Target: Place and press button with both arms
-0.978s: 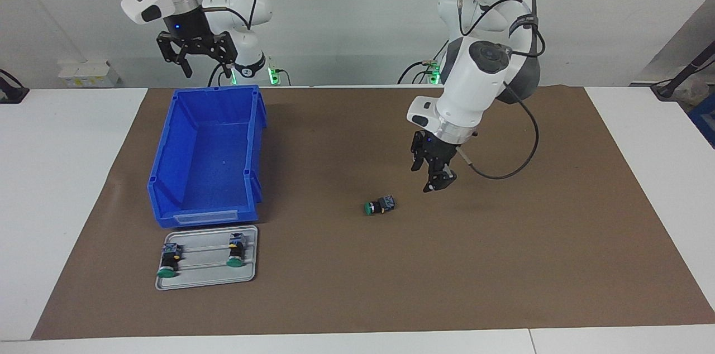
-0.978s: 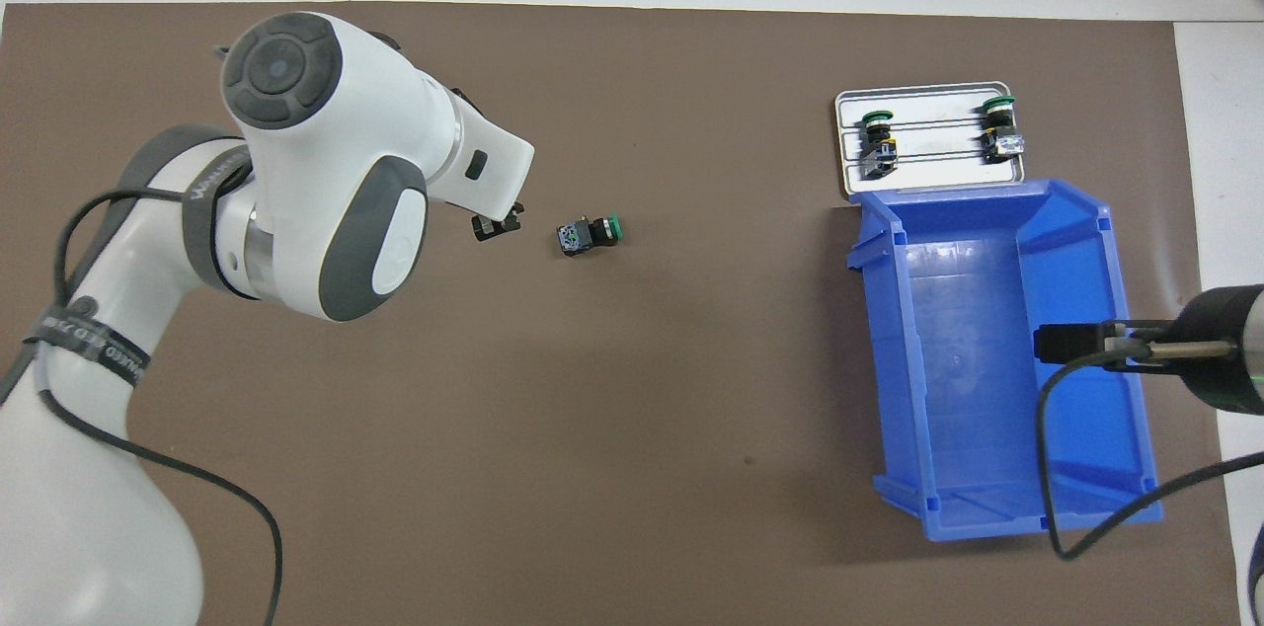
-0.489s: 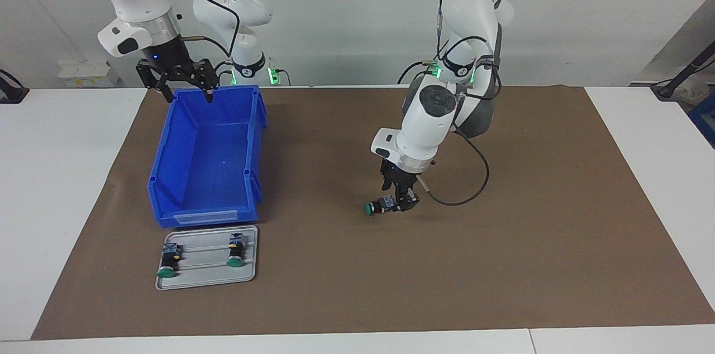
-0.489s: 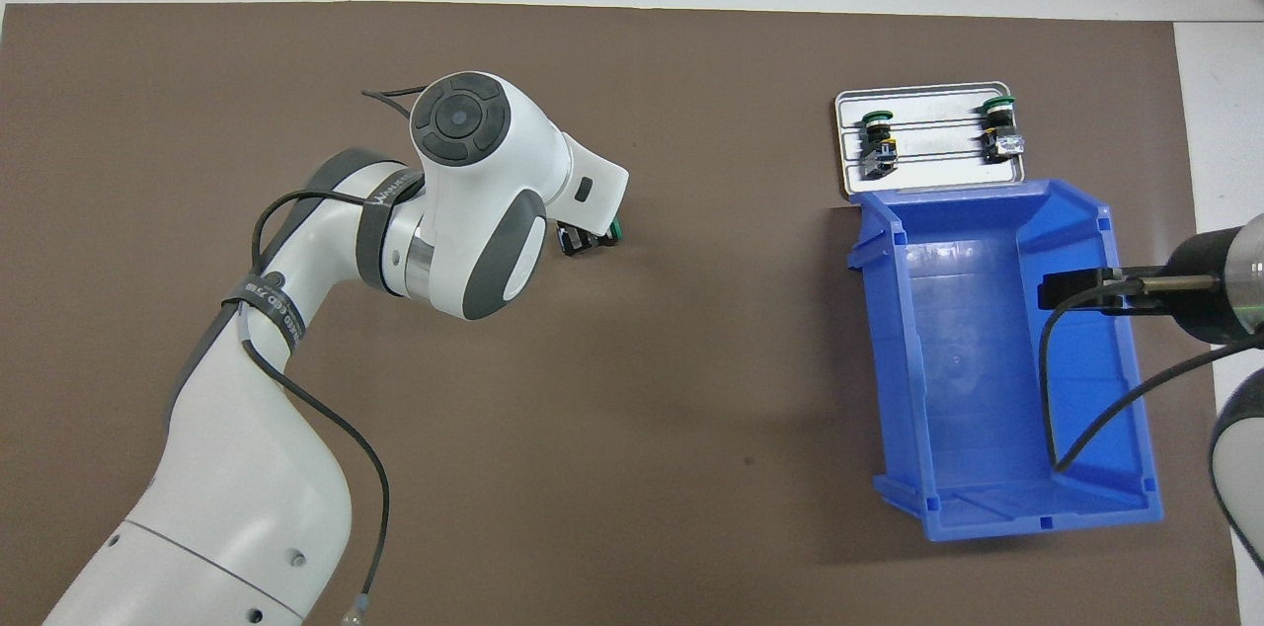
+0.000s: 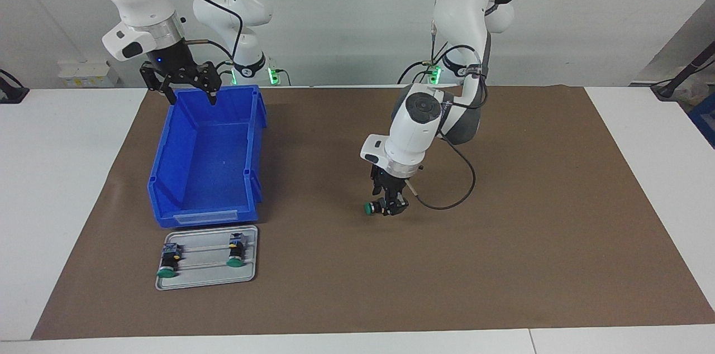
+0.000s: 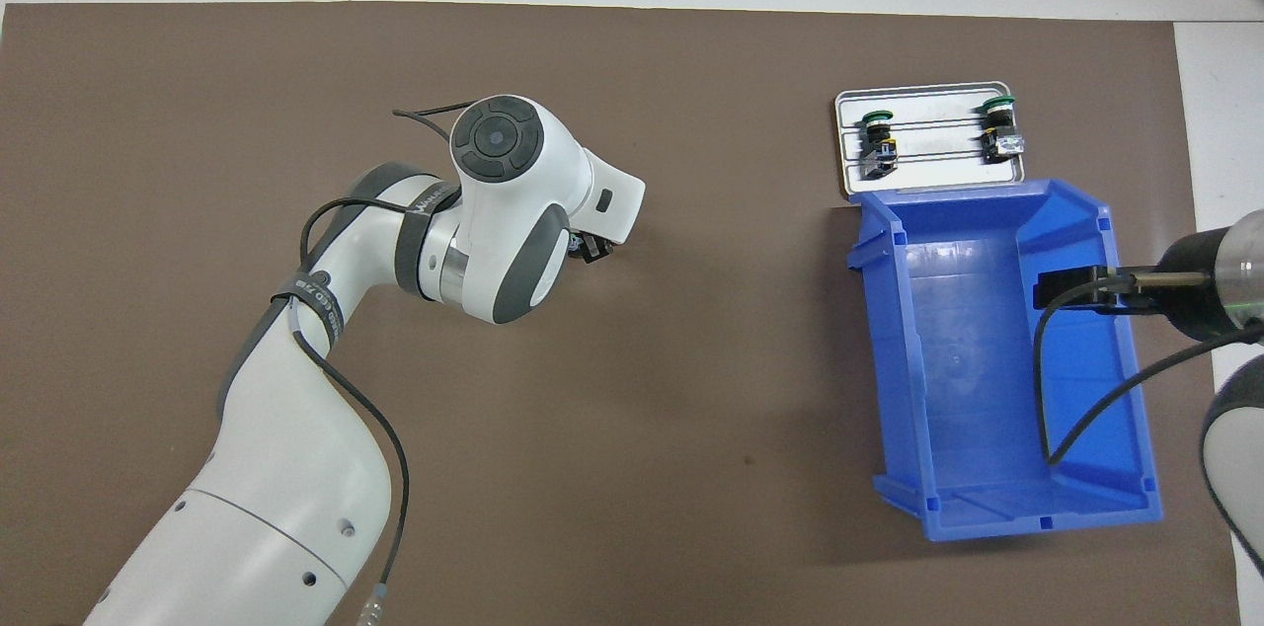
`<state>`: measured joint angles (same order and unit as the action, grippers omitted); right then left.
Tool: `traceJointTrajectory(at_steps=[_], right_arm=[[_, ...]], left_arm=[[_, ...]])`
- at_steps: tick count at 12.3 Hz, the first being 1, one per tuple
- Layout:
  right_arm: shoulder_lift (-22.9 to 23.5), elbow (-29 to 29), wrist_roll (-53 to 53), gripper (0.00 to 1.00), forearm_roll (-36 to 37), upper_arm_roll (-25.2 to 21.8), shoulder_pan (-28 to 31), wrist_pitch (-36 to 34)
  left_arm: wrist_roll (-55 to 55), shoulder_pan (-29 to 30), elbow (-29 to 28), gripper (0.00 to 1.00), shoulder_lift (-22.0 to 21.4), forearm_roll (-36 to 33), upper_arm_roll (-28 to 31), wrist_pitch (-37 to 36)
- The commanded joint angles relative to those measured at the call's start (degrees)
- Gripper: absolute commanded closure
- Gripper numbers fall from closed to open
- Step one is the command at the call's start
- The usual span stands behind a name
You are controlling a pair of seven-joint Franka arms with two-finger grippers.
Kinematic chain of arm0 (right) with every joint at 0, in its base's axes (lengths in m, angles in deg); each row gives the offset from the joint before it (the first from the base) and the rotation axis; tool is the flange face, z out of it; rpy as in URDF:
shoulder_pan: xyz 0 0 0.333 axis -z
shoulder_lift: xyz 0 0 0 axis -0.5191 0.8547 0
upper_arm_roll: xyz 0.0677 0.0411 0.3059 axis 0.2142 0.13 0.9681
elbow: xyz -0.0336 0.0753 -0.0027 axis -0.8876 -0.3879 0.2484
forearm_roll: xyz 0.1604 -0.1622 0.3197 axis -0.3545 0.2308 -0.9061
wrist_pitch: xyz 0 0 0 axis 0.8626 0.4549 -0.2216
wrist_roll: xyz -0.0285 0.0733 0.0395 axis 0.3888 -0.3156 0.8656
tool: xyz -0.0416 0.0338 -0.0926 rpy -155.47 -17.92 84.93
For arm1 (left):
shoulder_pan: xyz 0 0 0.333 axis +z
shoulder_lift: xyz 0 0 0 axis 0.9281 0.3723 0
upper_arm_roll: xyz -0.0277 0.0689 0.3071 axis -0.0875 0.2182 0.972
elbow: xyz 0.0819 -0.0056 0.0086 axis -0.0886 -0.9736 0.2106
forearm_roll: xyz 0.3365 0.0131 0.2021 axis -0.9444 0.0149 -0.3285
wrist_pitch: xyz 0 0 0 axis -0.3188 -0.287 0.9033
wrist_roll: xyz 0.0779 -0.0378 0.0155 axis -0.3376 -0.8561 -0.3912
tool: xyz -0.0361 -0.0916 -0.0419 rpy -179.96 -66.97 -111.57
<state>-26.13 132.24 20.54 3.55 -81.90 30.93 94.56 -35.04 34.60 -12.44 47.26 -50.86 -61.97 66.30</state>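
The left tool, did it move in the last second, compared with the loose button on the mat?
Yes. The left tool came down and toward the right arm's end; it is now at the button, which lies where it did on the mat.

A robotics laboratory is shown. Two white jointed arms (image 5: pixel 424 119) with black cables are mounted at one edge of a white worktop (image 5: pixel 61 175), and green indicator lights are lit at their bases. The worktop is covered by a plain brown mat (image 5: pixel 503 242). A blue plastic storage bin (image 5: pixel 206 158) and a small metal tray (image 5: pixel 206 259) are laid out on it. A bare white wall (image 5: pixel 346 19) is seen at the back.
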Motion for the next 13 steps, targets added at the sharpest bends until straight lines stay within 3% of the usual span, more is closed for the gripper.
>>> traceJointTrajectory(at_steps=[1,3,4,7,9,13], right_arm=[[-1.21,-1.78,-0.61,0.01,-1.1,0.28,0.51,-0.72],[-1.39,-2.05,-0.61,0.01,-1.1,0.81,0.07,-0.72],[-1.56,-2.05,-0.61,0.01,-1.1,0.81,0.07,-0.72],[-1.65,-2.13,-0.61,0.01,-1.1,0.72,0.16,-0.72],[-1.74,-2.14,-0.61,0.01,-1.1,0.81,0.16,-0.72],[-1.74,-2.14,-0.61,0.01,-1.1,0.81,0.16,-0.72]], left_arm=[[-1.5,-1.52,1.14,0.33,1.58,-0.05,1.27,1.56],[-1.85,-1.96,0.87,0.35,1.49,-0.84,1.36,1.48],[-2.38,-1.96,0.87,0.41,1.49,-1.1,1.36,1.56],[-2.64,-2.4,0.88,0.67,1.4,-1.46,1.45,1.48],[-3.35,-2.49,0.96,1.0,1.31,-2.33,1.45,1.13],[-4.58,-2.23,0.7,1.0,-1.13,-3.66,1.36,0.69]])
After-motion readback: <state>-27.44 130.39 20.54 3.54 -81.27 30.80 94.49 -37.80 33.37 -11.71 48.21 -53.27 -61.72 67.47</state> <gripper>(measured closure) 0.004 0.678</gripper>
